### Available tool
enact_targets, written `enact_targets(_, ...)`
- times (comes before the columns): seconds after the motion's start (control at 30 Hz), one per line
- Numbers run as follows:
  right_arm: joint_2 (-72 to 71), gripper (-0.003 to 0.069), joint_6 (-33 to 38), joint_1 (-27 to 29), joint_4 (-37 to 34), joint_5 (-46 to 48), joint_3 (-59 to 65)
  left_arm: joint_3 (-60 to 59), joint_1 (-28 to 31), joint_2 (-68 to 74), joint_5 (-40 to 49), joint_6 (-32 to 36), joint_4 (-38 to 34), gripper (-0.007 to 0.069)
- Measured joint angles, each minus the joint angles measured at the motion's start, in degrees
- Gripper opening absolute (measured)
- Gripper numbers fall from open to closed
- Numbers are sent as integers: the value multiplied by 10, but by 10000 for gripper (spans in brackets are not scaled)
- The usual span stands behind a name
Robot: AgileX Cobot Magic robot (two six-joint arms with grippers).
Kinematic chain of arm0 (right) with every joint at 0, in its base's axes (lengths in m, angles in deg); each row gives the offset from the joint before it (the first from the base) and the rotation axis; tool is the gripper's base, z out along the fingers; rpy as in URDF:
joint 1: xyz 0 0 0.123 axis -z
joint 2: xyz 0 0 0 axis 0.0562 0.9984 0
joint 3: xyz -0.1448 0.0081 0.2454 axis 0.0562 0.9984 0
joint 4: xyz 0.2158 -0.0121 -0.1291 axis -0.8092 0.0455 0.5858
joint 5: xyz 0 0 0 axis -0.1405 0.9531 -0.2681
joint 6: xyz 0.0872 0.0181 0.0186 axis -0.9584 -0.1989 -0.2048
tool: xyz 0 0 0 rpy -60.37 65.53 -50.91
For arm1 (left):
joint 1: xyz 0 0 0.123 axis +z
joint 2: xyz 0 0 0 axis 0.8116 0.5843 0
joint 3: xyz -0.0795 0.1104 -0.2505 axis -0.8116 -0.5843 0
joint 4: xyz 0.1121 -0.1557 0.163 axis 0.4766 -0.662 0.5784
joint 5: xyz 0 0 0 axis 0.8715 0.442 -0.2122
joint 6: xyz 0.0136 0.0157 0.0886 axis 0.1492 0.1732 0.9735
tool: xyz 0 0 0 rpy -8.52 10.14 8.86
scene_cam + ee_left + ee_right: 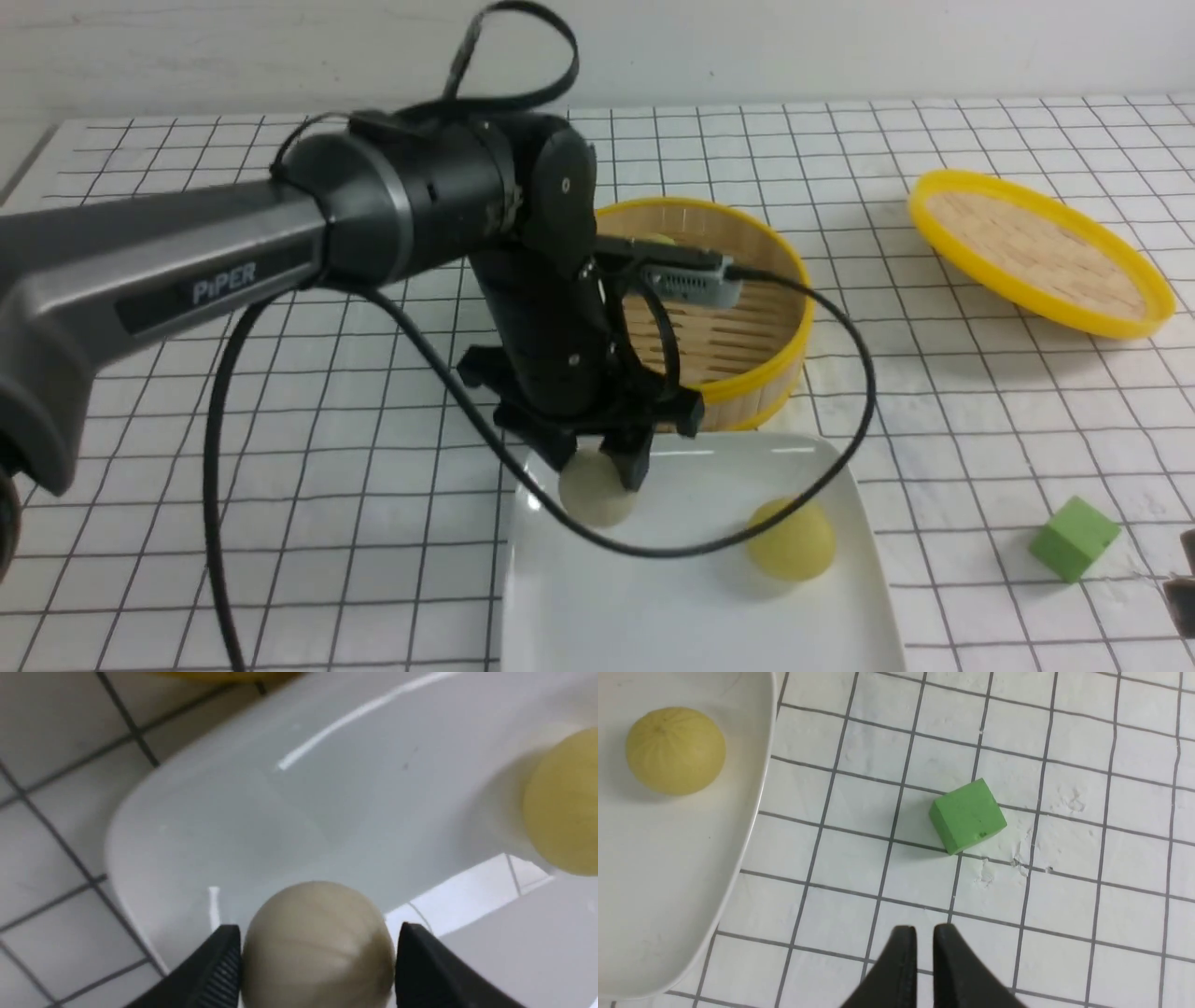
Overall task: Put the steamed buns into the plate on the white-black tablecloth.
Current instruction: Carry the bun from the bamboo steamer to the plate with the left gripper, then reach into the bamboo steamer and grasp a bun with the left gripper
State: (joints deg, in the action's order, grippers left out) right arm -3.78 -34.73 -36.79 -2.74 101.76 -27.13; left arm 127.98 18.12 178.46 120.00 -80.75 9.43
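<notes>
The left gripper (597, 459) is open around the greyish-beige bun (596, 493), its two black fingers (219, 966) at the bun's sides, at the far left corner of the plate (653, 616). Whether the bun rests on the plate or is just above it, I cannot tell. A pale yellow bun (791, 551) sits on the plate's right side, well apart from the greyish-beige one. The plate lies on the white-black tablecloth (280, 485), just in front of the bamboo steamer (747, 317). The left arm and its wrist camera cover much of the steamer; a sliver of pale yellow, the third bun (658, 239), shows inside it at the back. A black cable (868, 373) loops down from the wrist across the plate between the two buns. The steamer lid (1041, 252) lies tilted far right. A green cube (968, 815) sits right of the plate, near the right gripper (924, 961), whose fingers are nearly together, holding nothing
</notes>
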Motion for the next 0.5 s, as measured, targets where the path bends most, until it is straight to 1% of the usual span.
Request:
enact_targets(0.13, 0, 90, 0, 0, 0, 0, 0, 82, 0, 0, 39, -56, 77, 461)
enact_targets(0.2, 0, 95, 0, 0, -1, 0, 0, 124, 0, 2, 62, -78, 102, 438)
enact_targets(0.33, 0, 100, 0, 0, -2, 0, 0, 137, 0, 14, 64, -81, 104, 396)
enact_targets(0.5, 0, 106, 0, 0, -2, -1, 0, 162, 0, 32, 0, -114, 104, 357)
